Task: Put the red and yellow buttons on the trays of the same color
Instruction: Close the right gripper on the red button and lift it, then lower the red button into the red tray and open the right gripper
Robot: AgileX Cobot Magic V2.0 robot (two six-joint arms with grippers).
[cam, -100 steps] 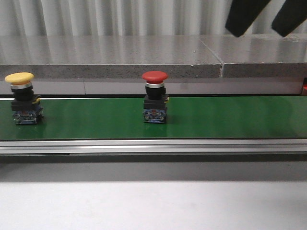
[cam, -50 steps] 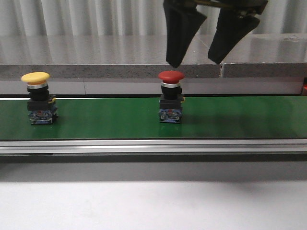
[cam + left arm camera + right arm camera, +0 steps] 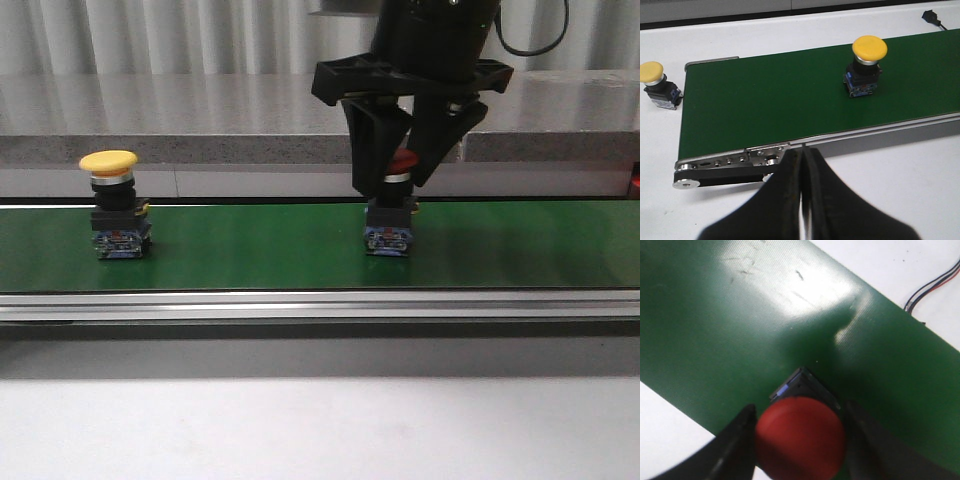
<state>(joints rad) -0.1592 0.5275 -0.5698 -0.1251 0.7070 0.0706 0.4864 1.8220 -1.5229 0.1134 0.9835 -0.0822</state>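
Red button standing upright on green belt, right of centre in the front view, cap partly hidden between two black fingers. Straddling that cap, right gripper, fingers spread, one on each side, not visibly touching in the right wrist view. Reaching stage of the pick, judging by this: grasp not yet made. Calling next for closing the fingers onto the cap or the collar under it, squarely, since the rounded cap may be slipping out of a shallow pinch, then lifting straight up off the belt.

Sitting farther left on the same belt, well apart from the red one, yellow button, also upright and untouched. Lying off the belt's end on white table, second yellow button, seen only from the left wrist. Hanging near the belt's front rail, left gripper, fingers pressed together, holding nothing. No trays visible in any view.
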